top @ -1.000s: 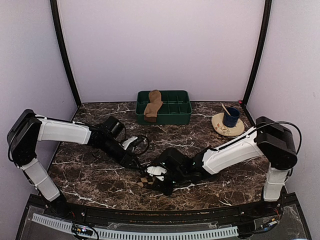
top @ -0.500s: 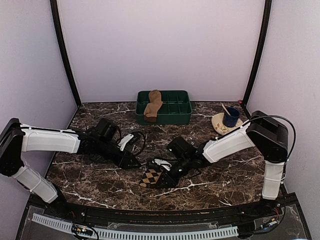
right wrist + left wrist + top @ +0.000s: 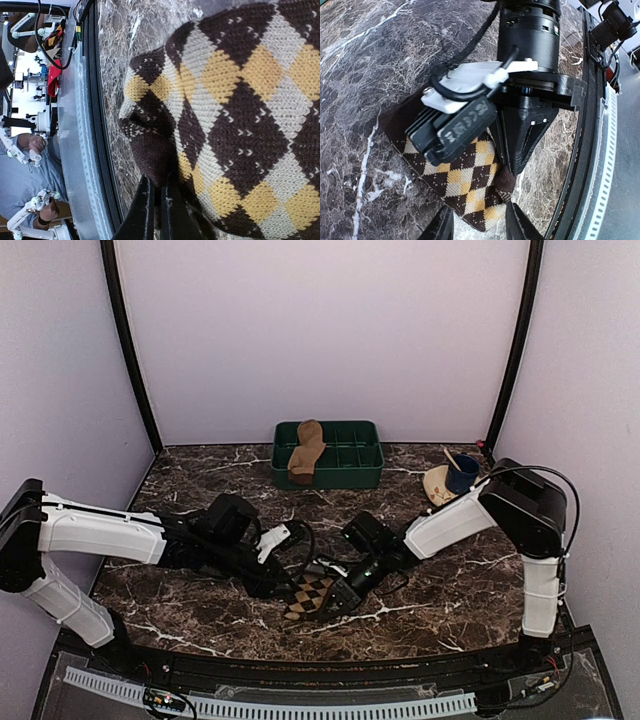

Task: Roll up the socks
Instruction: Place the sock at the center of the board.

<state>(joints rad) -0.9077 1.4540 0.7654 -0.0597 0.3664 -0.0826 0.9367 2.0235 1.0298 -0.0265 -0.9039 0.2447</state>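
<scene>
R claw: almost shut, just a thin slit btw its 2 fingers, nipping the dark brown edge of the argyle sock. L claw: partly open, 1 finger on each side of the sock's end, w/ the cloth in the gap (can't tell if the fingers touch it). The 2 claws sit just beside each other, both low over the sock. From the L wrist, the R claw's black body covers part of the sock. The sock lies on the marble table, near the front edge, abt in the middle. The tan sock is far back, hanging over the left part of the green tray. Far right there is a plate w/ a blue cup on it, well apart from the claws.
</scene>
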